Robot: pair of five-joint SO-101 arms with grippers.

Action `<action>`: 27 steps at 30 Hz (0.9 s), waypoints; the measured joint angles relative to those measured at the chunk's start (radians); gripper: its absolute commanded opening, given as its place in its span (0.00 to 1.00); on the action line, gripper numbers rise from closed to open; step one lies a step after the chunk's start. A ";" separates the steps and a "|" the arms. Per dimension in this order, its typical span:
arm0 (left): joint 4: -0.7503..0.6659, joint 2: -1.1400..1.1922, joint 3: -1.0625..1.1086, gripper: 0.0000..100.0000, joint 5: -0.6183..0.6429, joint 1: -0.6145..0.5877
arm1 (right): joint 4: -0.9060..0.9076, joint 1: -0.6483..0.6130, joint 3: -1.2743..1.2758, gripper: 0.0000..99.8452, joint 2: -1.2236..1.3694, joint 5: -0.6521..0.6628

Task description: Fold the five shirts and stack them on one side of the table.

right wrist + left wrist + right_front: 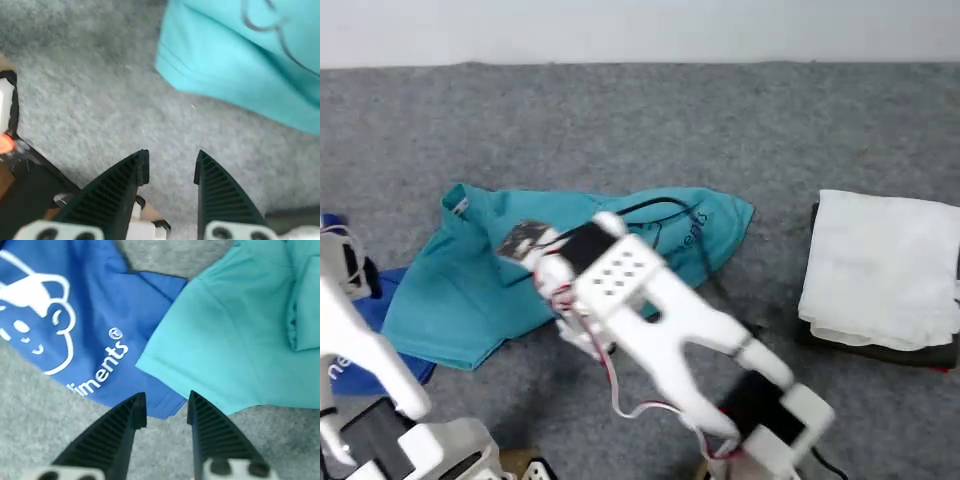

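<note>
A teal shirt [470, 290] is spread on the grey tabletop [620, 120] over a blue printed shirt [100, 315], a folded white shirt [880, 265] is stacked rightward, and left claw [166, 407] and right claw [171, 165] are held narrowly parted, empty.

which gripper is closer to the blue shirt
Left. The left gripper hangs at the hem of the blue shirt. The right gripper is over the grey table beside the teal shirt.
</note>
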 measured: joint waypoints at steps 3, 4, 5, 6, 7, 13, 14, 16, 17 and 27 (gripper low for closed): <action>0.000 0.000 0.000 0.14 0.000 -0.040 | 0.000 -0.040 -0.084 0.16 0.127 -0.006; 0.000 0.000 0.000 0.14 0.000 -0.054 | -0.002 -0.043 -0.107 0.16 0.166 -0.006; 0.000 0.000 0.000 0.14 0.000 -0.066 | -0.006 -0.043 -0.130 0.16 0.206 -0.006; 0.000 0.000 0.000 0.14 0.000 -0.081 | -0.011 -0.043 -0.153 0.16 0.245 -0.006; 0.000 0.000 0.000 0.14 0.000 -0.094 | -0.014 -0.043 -0.172 0.16 0.282 -0.006; 0.000 0.000 0.000 0.14 0.000 -0.130 | -0.091 -0.046 -0.226 0.16 0.450 -0.008; 0.000 0.000 0.000 0.14 0.000 -0.130 | -0.104 -0.046 -0.227 0.16 0.471 -0.008; 0.000 0.000 0.000 0.14 0.000 -0.130 | -0.132 -0.037 -0.227 0.15 0.503 -0.008; 0.000 0.000 0.000 0.14 0.000 -0.130 | -0.138 -0.029 -0.227 0.15 0.516 -0.008; 0.000 0.000 0.003 0.14 0.000 -0.130 | -0.173 0.124 -0.232 0.01 0.546 -0.002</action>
